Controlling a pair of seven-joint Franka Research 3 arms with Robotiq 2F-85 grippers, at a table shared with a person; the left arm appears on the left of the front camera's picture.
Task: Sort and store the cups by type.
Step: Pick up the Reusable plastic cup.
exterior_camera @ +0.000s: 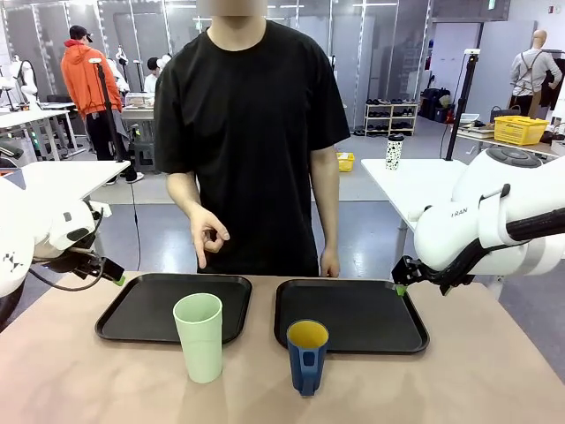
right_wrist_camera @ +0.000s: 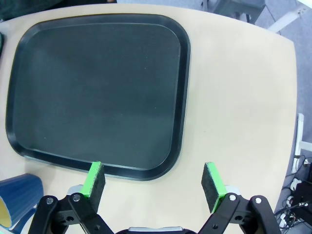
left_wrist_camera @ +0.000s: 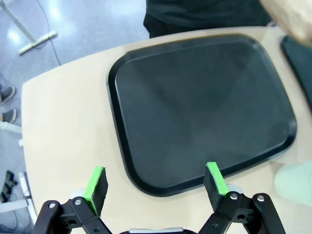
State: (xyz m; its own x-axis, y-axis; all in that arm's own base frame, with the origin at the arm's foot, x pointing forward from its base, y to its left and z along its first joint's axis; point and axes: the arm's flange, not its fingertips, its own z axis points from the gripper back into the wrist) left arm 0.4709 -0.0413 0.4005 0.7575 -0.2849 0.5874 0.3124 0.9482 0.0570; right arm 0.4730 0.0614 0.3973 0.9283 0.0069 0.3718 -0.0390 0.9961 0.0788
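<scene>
Pale green plastic, the tumbler (exterior_camera: 199,337) stands upright on the counter (exterior_camera: 88,380), just at the near rim of the left tray (exterior_camera: 141,305). The dark blue mug (exterior_camera: 307,355), yellow inside, stands upright just at the near rim of the right tray (exterior_camera: 362,314), with its handle turned toward us. Both trays are bare.

The left end effector (exterior_camera: 110,272) hangs by the left tray's outer far corner, its fingers spread wide apart and holding nothing. The right end effector (exterior_camera: 402,284) hangs by the right tray's outer far corner, likewise spread and empty. A person stands at the far side with one hand (exterior_camera: 209,237) raised above the left tray's far edge.

We judge that no cup is stored yet and that the first reach is the step in hand. Each arm should take the cup on its own side.

- **Tumbler:** we come in level from the side and close around its middle, below the flared lip. The light tapered wall may slip or tip, so we squeeze gently.
- **Mug:** we grip across the body, or over the rim, away from the handle.

We lift straight up, clear the tray rim and set each cup upright near the tray's middle. The cups stand near each other, so we move one arm at a time, and we mind the raised hand.
</scene>
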